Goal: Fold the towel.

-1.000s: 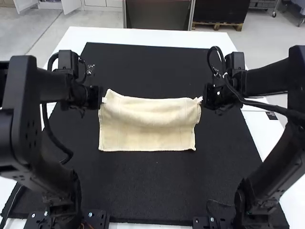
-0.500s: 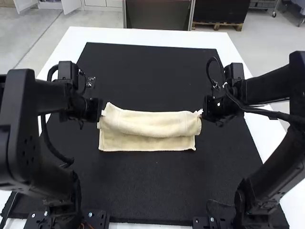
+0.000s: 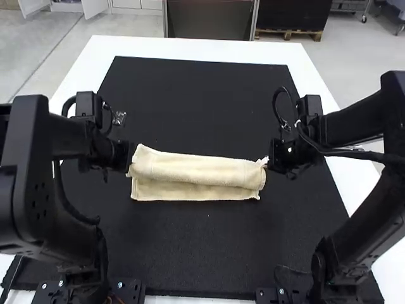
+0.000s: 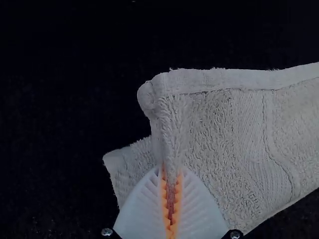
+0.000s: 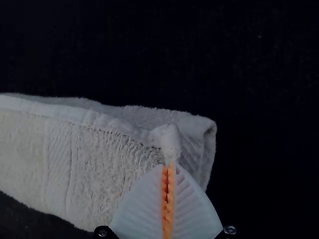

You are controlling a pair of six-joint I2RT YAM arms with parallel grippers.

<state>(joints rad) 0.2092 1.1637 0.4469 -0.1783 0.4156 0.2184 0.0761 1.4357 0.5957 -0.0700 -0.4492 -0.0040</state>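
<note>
Towel (image 3: pixel 196 170), cream and folded over on itself, lies crosswise on the black mat (image 3: pixel 190 240) that covers much of the white tabletop (image 3: pixel 190 47), with a lower layer showing along its near side. At its left end, the left gripper (image 3: pixel 131 162) has its jaws closed on a pinched bit of the cloth near the corner. At its right end, the right gripper (image 3: pixel 268 164) has its jaws pressed together on a small tuft near the other corner.
</note>
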